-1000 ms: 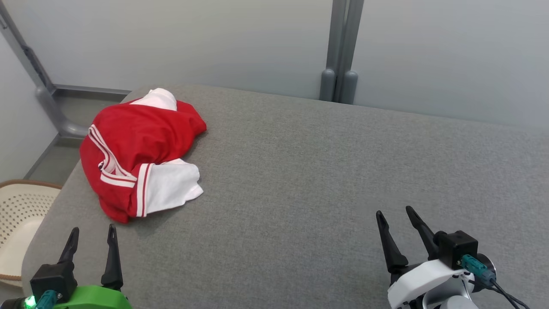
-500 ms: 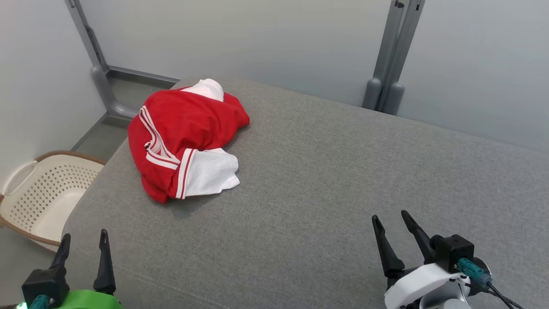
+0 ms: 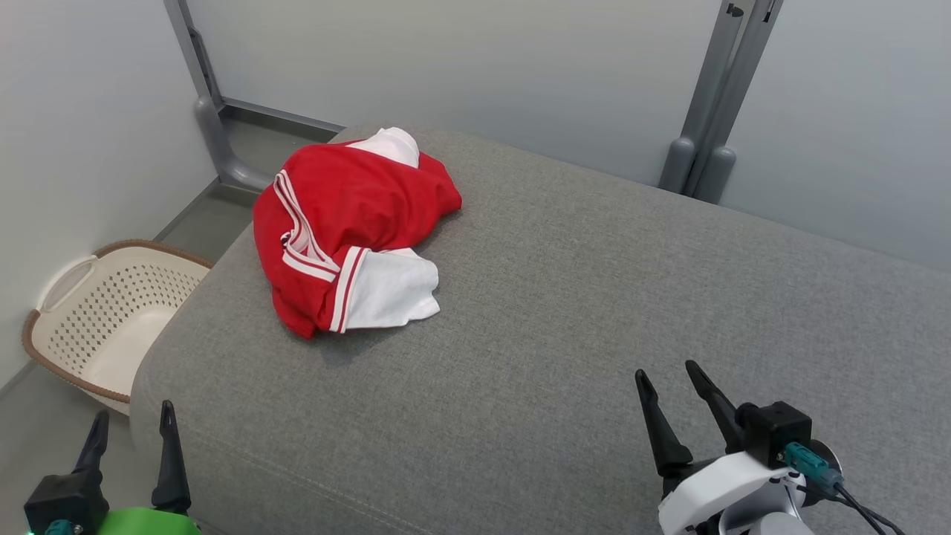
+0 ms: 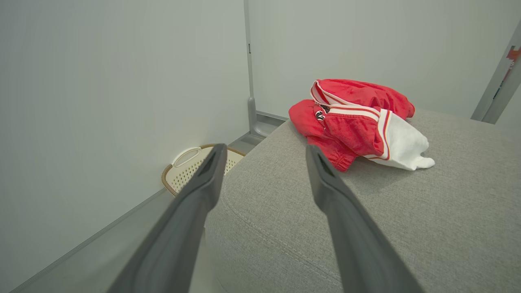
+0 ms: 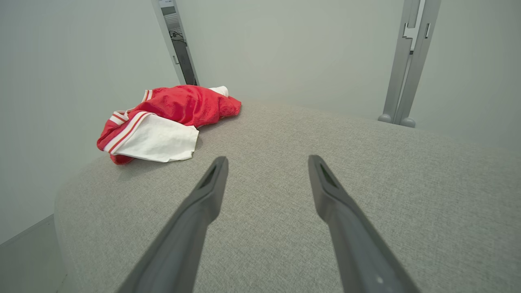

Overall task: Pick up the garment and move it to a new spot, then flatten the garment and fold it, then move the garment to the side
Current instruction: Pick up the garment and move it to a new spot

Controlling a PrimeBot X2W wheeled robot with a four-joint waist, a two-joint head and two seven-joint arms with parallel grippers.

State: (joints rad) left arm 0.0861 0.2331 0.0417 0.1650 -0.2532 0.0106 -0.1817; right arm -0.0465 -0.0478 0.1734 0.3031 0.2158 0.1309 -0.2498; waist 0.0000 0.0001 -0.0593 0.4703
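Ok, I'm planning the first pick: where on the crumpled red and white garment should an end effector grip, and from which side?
Probably the striped band where red meets white on the garment: it looks bunched up off the grey cushion on the near side. Come from above and the near side with the open left end effector, which is closer.
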